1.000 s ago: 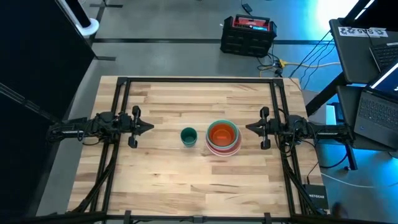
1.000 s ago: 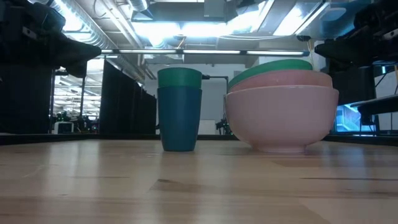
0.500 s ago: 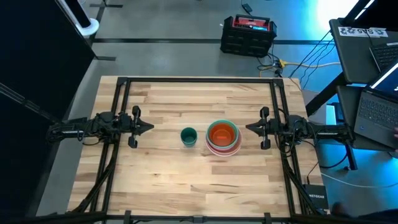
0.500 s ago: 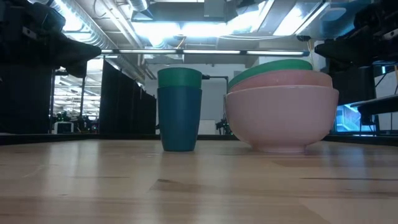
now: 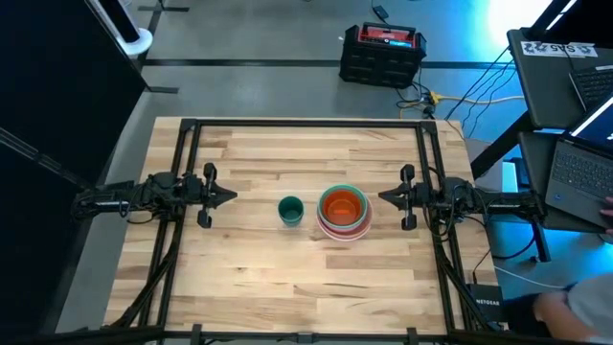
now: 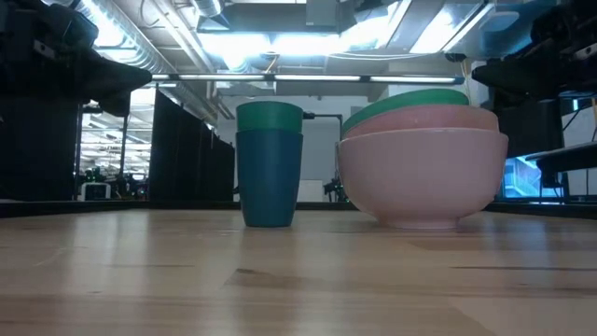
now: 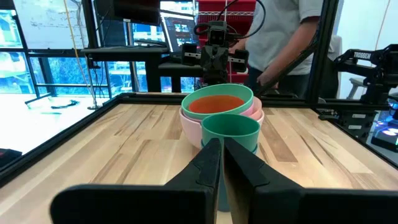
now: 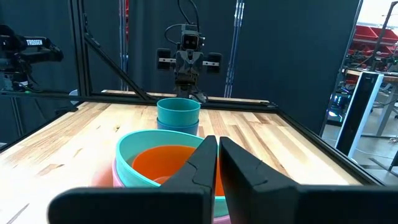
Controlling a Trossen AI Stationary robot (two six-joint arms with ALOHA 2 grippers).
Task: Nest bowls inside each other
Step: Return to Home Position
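Wooden table (image 5: 287, 287), one arm at each side edge. Left gripper (image 5: 231, 195) hangs over the left side, fingers pinched together, holding nothing, pointing at the cups. Mid-table I see the small green cup (image 6: 270, 116) nested in the dark blue cup (image 6: 269, 182). Just beside it, not touching, is the bowl stack: orange bowl (image 5: 341, 205) inside green bowl (image 6: 410, 99), inside pink bowl (image 6: 424, 119), inside pale pink bowl (image 6: 424, 182). Right gripper (image 5: 385, 196) hangs over the right side, fingers likewise pinched, empty. Off the table's right: laptop (image 5: 579, 172), a person's sleeve (image 5: 575, 305).
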